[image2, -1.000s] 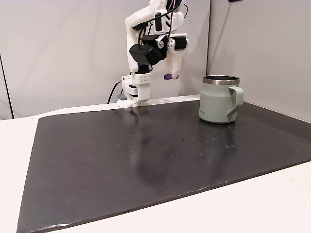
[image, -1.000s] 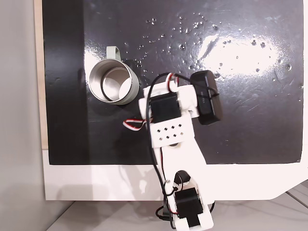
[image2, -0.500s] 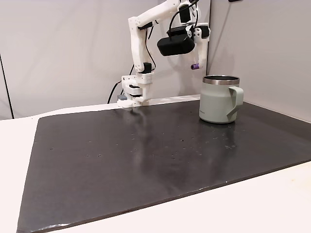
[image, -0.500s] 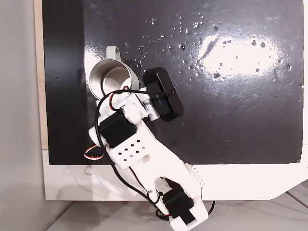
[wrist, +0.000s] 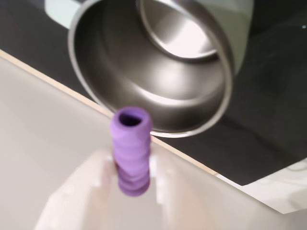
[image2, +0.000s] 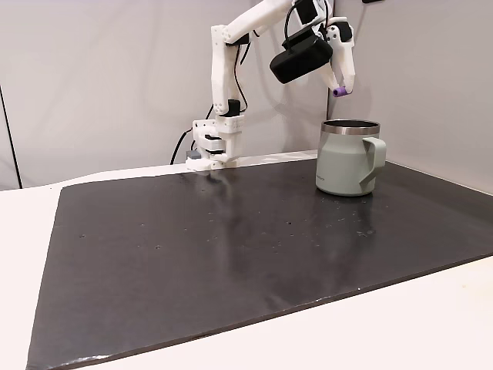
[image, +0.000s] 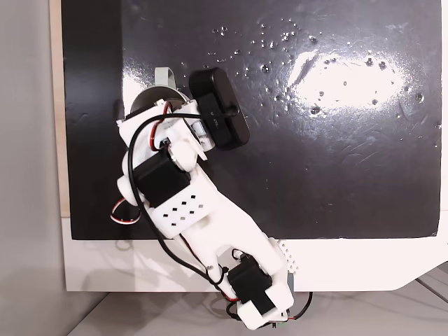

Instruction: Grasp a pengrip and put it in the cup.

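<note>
Arm (image2: 231,46) in a fixed view rises from its base (image2: 213,142) at centre-left of frame, upper link vertical, then bends right w/ the forearm reaching toward upper right. Wrist tips down so the gripper (image2: 340,90) hangs above the cup (image2: 349,158), a bit left of its middle, clear of the rim. In the top-down fixed view the arm (image: 189,210) runs from bottom centre diagonally up-left, its white body covering most of the cup (image: 165,75); just the handle and a sliver of rim peek out at upper left.

Fingers are clamped on the pengrip (image2: 340,91), a small lilac bit at the gripper tip, in the air above the cup, not touching it.

Wrist view: pengrip (wrist: 131,151) sits lower centre, pinched between two blurred white fingers (wrist: 98,184). It's a ribbed tube; long axis approx. vertical in frame, open hollow end pointing up toward the cup (wrist: 153,67). Cup mouth fills upper centre, shiny metal inside; the pengrip's top end overlaps its lower rim. Black mat (wrist: 268,105) lies to the right.
</note>
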